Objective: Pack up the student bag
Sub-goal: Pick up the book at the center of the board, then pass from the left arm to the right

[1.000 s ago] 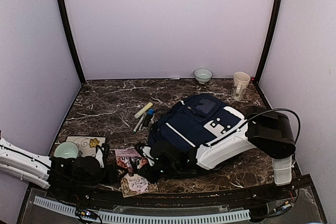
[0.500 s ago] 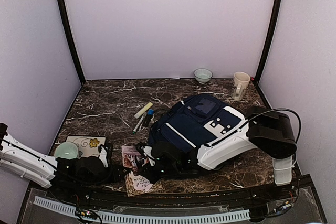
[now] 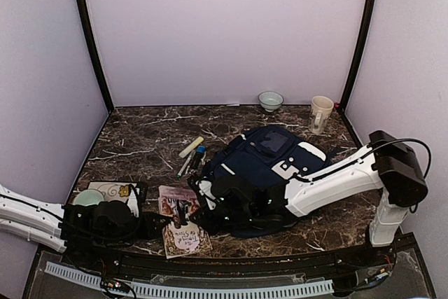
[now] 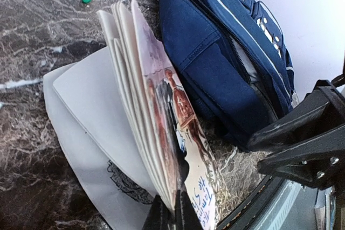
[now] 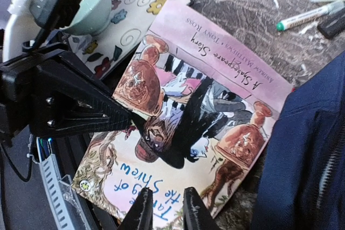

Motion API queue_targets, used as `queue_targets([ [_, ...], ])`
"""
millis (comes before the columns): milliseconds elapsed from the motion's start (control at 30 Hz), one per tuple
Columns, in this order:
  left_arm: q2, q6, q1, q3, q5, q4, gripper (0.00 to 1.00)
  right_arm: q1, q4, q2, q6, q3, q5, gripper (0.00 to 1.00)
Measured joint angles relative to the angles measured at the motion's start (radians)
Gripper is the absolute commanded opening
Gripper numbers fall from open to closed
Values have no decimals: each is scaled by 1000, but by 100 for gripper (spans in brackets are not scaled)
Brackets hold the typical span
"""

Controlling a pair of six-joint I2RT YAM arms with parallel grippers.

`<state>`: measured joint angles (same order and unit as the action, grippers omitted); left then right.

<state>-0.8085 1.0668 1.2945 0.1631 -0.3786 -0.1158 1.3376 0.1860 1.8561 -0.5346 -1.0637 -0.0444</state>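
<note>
Far left: a green bowl (image 3: 87,198) sits at the left end of a patterned mat (image 3: 115,190). Left tool (image 4: 172,211): jaws clamped tight on the lower edge of the book (image 4: 161,117), which stands tilted off the worktop (image 3: 140,141) with its pages fanned. Right tool (image 5: 166,200): fingers narrowly parted over the book's cover (title side showing), gripping nothing. Pens (image 3: 192,155) lie beyond the book. Bag (image 3: 264,159): lying flat right of centre, just beside the book, with the right arm reaching across its near side. Mug (image 3: 320,113): back right, well apart.
</note>
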Motion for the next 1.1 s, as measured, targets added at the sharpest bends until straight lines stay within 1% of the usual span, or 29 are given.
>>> queue_targets([
  [167, 90, -83, 0, 54, -31, 120, 0, 0, -41, -137, 27, 38, -65, 44],
  [233, 105, -119, 0, 80, -34, 147, 0, 0, -66, -178, 39, 48, -97, 50],
  [467, 105, -259, 0, 178, -24, 224, 0, -14, -142, -304, 77, 135, -178, 70],
  [567, 86, -322, 0, 238, -17, 242, 0, -32, -163, -383, 87, 180, -192, 78],
  [633, 71, -375, 0, 270, 2, 241, 0, -48, -169, -473, 93, 223, -196, 87],
  [767, 23, -484, 0, 325, 58, 247, 0, -80, -162, -577, 100, 277, -177, 93],
  [900, -23, -580, 0, 362, 151, 246, 0, -110, -154, -668, 105, 342, -101, 100],
  [1100, -52, -671, 0, 376, 326, 228, 0, -130, -115, -779, 110, 449, 47, 100],
])
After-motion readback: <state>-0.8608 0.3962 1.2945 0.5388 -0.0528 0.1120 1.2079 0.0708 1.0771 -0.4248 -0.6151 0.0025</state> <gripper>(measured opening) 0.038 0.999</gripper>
